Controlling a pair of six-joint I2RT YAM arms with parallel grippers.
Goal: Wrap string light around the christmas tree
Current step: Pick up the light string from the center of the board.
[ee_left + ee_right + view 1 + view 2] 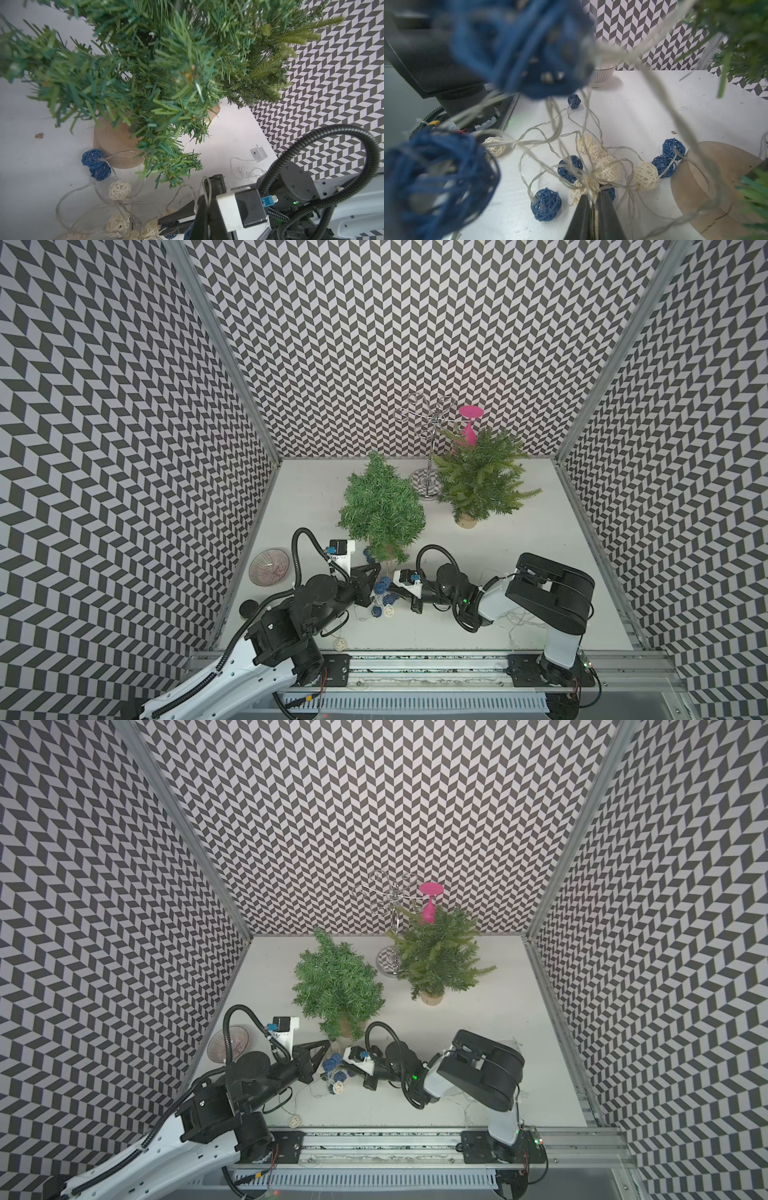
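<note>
Blue-and-white wicker string light (607,167) lies knotted; right jaws pinch its wire, left jaws pressed together; a tug could topple the christmas tree (380,510).

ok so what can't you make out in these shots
- Left gripper: what it pinches, too small in both top views.
- Nearest blue ball: blurred, too close to the right wrist camera.
- Pink glass: lower part behind the far tree, top views.
- String light: wire route, too fine in top views.
</note>
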